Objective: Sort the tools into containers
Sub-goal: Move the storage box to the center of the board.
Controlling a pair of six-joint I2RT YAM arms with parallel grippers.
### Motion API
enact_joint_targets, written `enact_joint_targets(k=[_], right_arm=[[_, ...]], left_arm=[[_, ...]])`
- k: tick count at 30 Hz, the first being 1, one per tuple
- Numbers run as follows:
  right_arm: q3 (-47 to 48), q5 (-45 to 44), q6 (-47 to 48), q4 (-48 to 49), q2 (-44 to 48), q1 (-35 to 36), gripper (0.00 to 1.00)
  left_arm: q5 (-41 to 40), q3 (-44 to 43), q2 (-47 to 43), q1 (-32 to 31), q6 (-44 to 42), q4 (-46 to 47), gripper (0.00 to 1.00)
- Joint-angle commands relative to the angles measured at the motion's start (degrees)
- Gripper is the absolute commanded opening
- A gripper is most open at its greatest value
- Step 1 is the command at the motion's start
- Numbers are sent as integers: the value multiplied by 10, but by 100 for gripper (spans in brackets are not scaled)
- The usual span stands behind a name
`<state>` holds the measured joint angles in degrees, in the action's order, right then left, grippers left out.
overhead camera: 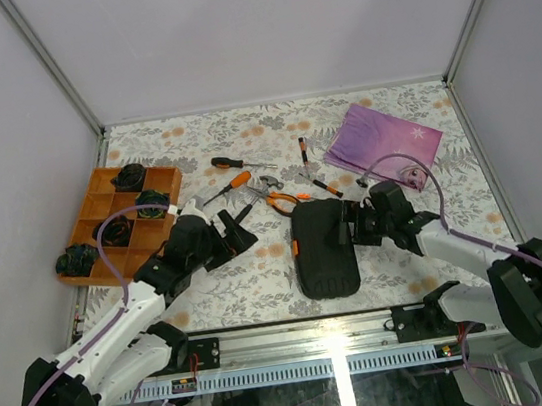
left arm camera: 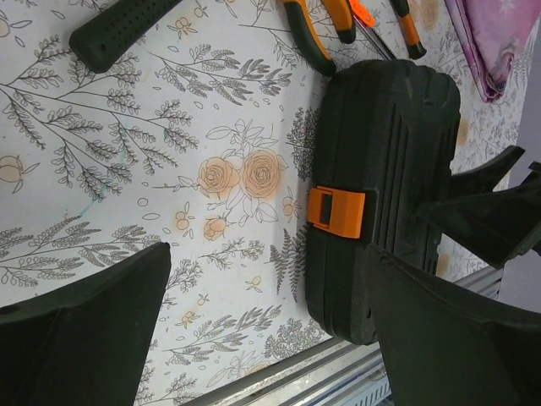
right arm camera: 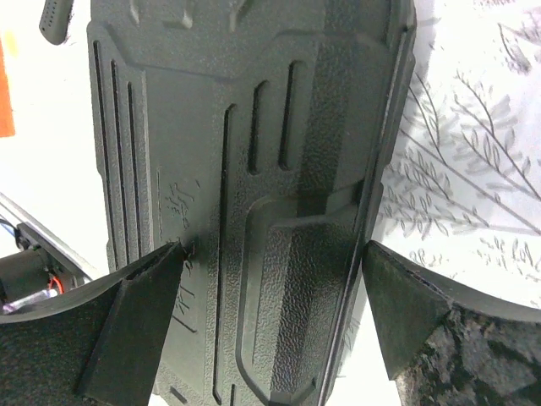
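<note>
Tool case (overhead camera: 324, 249) — shut, at 6 o'clock on the table (overhead camera: 192, 143) | tools (overhead camera: 280, 198) loose at its 12 | left gripper (overhead camera: 237, 230) at 9, right gripper (overhead camera: 360, 223) at 3, jaws spread, empty | best to hold case steady, flip orange latch (left arm camera: 336, 211) slowly

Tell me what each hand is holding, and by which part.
Nothing is held. The left hand hangs open beside the tool case; the right hand is open above that case, not closed on it.

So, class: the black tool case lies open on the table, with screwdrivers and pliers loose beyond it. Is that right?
No. The black tool case is closed, its orange latch across the seam, as the left wrist view shows. The screwdrivers and pliers do lie loose beyond it.
</note>
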<state>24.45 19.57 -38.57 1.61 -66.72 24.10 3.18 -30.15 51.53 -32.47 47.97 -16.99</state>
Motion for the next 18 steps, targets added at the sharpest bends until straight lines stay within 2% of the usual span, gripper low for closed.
enact_joint_targets(k=[1,5,10,14,18], right_arm=[[42,-29,86,21,-49,13,91],[69,6,127,45,-100,14,90],[94,78,124,109,-168,28,88],[129,75,122,123,-213,46,87],[152,31,118,105,-221,49,88]], left_arm=[[27,14,6,-1,2,63,91],[33,25,10,-1,4,75,89],[33,41,9,-1,5,86,89],[33,49,9,-1,17,100,90],[26,57,8,-2,23,109,96]])
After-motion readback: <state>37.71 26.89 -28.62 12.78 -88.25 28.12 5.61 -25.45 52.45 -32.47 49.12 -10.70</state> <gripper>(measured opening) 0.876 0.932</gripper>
